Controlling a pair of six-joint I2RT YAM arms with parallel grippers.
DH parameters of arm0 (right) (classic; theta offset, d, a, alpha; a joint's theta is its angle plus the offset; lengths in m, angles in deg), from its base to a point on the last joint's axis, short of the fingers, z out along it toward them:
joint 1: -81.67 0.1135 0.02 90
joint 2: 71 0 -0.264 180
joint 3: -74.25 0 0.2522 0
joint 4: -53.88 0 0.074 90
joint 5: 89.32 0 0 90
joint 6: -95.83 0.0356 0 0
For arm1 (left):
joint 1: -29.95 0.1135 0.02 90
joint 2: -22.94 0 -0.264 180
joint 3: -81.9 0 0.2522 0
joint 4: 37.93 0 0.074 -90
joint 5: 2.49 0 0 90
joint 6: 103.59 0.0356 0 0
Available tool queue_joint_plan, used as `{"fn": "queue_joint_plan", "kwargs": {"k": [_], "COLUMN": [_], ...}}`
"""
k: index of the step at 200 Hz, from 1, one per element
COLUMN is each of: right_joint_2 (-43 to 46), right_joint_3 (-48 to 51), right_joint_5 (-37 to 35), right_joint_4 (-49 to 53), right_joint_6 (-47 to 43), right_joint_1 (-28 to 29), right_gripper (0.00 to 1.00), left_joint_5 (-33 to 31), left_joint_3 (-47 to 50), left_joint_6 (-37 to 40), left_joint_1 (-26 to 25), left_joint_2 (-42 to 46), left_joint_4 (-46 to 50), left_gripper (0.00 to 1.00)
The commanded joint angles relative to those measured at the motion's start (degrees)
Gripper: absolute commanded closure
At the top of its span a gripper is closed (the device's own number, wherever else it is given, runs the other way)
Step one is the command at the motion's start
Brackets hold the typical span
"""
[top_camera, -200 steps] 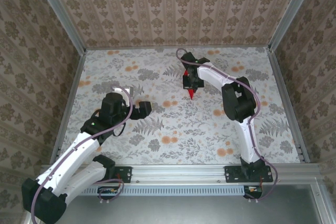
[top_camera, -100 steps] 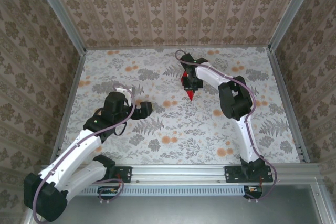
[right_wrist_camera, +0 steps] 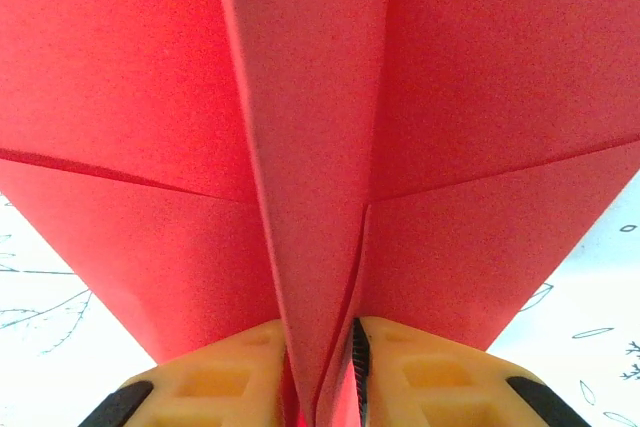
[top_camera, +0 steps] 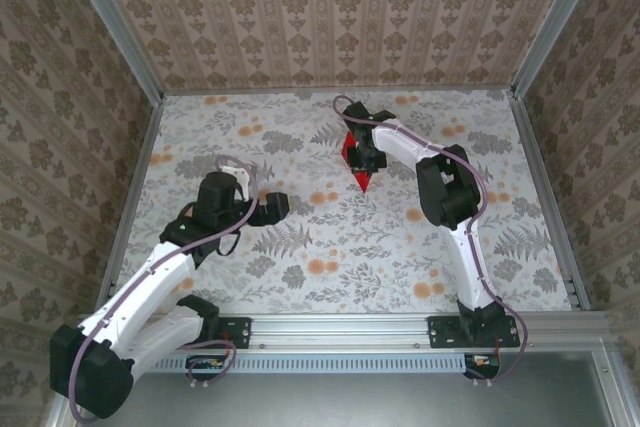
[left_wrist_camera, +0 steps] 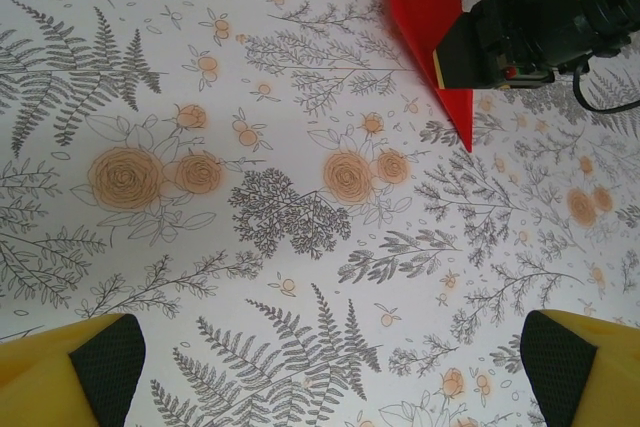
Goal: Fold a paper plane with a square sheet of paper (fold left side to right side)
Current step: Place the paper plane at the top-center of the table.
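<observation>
The paper plane (top_camera: 356, 165), a bright red pointed dart, lies at the table's far middle with its nose toward me. My right gripper (top_camera: 364, 150) stands over its back part. In the right wrist view the plane's (right_wrist_camera: 300, 137) centre fold runs down between the yellow fingers (right_wrist_camera: 220, 367) of the right gripper (right_wrist_camera: 320, 337). The jaws stand slightly parted and the fold's layers splay loosely between them. In the left wrist view, the plane (left_wrist_camera: 425, 7) shows under that gripper's black body (left_wrist_camera: 520, 22). My left gripper (top_camera: 272, 206) hovers wide open over the left middle, its (left_wrist_camera: 332, 362) fingers apart with nothing between them.
A floral tablecloth (top_camera: 300, 247) with orange blotches covers the table. Patterned walls and aluminium rails (top_camera: 135, 197) close in the left, right and far sides. The right arm's elbow (top_camera: 445, 192) stands right of the plane.
The right gripper's jaws have parted a little around the fold, and the plane has sunk and tilted slightly left. The left arm has hardly moved.
</observation>
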Motion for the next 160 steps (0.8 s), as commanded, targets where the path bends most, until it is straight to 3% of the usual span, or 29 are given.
{"fn": "queue_joint_plan", "kwargs": {"k": [1, 50, 88, 106, 127, 160], "right_joint_2": [3.5, 12.5, 26.7, 36.1, 46.5, 60.7], "right_joint_3": [-1.1, 4.1, 17.5, 26.2, 36.2, 51.6], "right_joint_5": [-1.0, -2.0, -3.4, -5.5, -9.4, -16.9], "right_joint_4": [4.0, 4.3, -2.3, -7.6, -12.7, -22.7], "right_joint_6": [-1.1, -1.2, -0.9, -1.9, -3.9, -6.8], "right_joint_1": [0.0, 0.8, 1.0, 0.6, -0.4, -3.6], "right_gripper": [0.75, 0.64, 0.58, 0.52, 0.42, 0.17], "left_joint_5": [2.9, 7.7, 7.7, 4.4, -4.3, -15.8], "left_joint_3": [-2.2, -3.6, -5.1, -5.2, -4.6, 0.3], "left_joint_6": [0.2, 0.3, 1.8, 3.0, 5.5, 10.2], "left_joint_1": [2.3, 8.9, 14.6, 18.1, 21.8, 25.3], "left_joint_2": [-0.6, -2.2, -2.8, -1.9, -0.4, 1.6], "left_joint_4": [0.6, 0.7, 2.2, 2.4, 1.8, -6.6], "left_gripper": [0.00, 0.00, 0.00, 0.00, 0.00, 0.00]}}
